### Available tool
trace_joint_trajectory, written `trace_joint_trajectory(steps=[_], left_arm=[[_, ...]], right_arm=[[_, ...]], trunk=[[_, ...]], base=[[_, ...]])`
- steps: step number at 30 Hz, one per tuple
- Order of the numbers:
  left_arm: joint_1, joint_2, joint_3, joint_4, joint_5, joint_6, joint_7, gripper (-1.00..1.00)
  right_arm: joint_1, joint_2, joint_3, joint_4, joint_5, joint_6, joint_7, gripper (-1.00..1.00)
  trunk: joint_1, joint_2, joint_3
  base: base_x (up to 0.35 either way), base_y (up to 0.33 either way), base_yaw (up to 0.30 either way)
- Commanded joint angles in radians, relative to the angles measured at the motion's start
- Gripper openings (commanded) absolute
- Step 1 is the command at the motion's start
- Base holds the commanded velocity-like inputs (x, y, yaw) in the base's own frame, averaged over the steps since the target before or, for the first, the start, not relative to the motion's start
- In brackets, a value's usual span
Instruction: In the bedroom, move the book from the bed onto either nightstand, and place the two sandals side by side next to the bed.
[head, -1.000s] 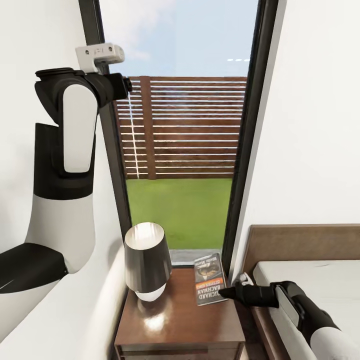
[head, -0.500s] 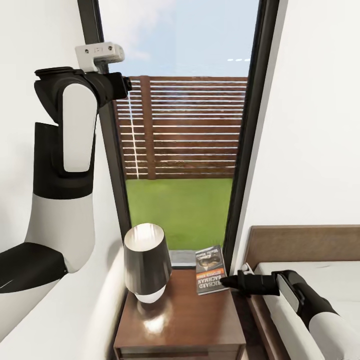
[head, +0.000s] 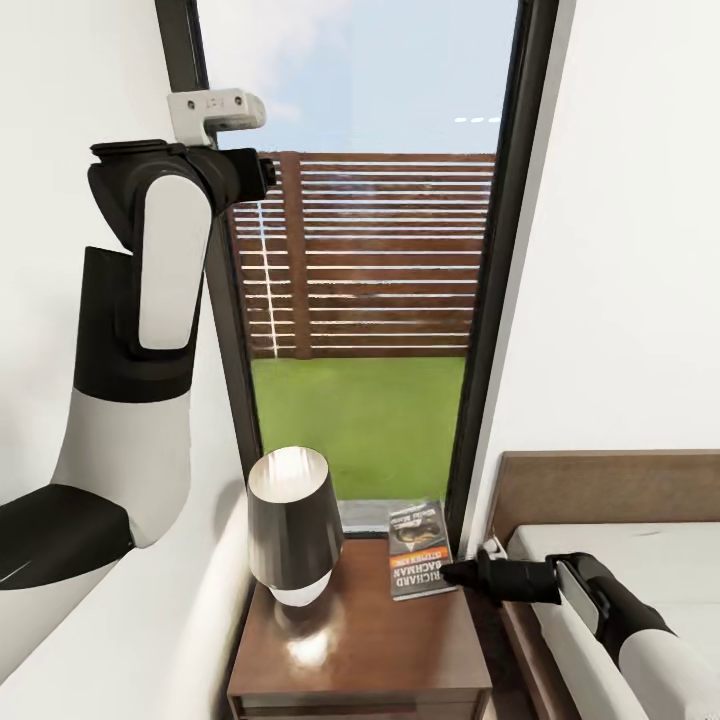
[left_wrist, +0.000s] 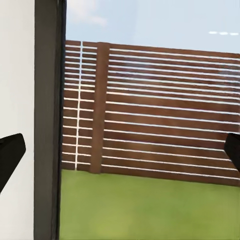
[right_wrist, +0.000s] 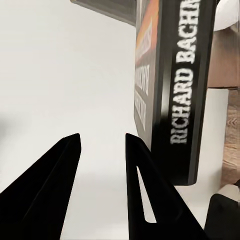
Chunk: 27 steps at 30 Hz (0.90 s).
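Book (head: 418, 551) tilted up at nightstand (head: 360, 650), far right corner, beside lamp (head: 294, 535). Right gripper (head: 450, 574) at book's near edge, fingers (right_wrist: 142, 185) spread, holding nothing. Left gripper (left_wrist: 120, 150) raised toward window (head: 360, 250), fingers wide apart. Bed (head: 620, 560) at right.

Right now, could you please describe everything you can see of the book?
The book is a thick book tilted up, cover up, at the back right corner of the dark glossy wooden nightstand, beside the window frame. Its cover shows a dark grey picture, an orange band and white lettering reading RICHARD; the right wrist view shows "RICHARD BACH..." on it. The right tool sits at its near right edge, fingers apart, not gripping it. A lamp stands apart to its left.
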Motion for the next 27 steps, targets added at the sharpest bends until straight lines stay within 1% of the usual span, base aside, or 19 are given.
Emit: trace_joint_trajectory(steps=[1,7,15,27], left_arm=[[-0.001,0.0,-0.002,0.0,0.009,0.002,0.01,1.0],[-0.001,-0.001,-0.004,0.0,0.009,0.002,0.007,1.0],[-0.001,-0.001,-0.005,0.0,0.009,0.002,0.006,1.0],[-0.001,0.0,-0.006,0.0,0.011,0.002,0.005,1.0]], right_arm=[[-0.001,0.0,0.004,0.01,-0.011,0.003,0.001,-1.0],[-0.001,0.003,0.007,0.05,-0.001,-0.003,0.003,-1.0],[-0.001,0.005,0.013,0.057,0.003,-0.021,-0.001,-1.0],[-0.001,0.004,0.012,0.058,0.003,-0.025,-0.005,-1.0]], trunk=[[0.0,-0.001,0.0],[0.0,-0.001,0.0],[0.0,-0.001,0.0],[0.0,-0.001,0.0]], base=[[0.0,0.0,0.0],[0.0,0.0,0.0],[0.0,0.0,0.0],[0.008,0.0,0.0]])
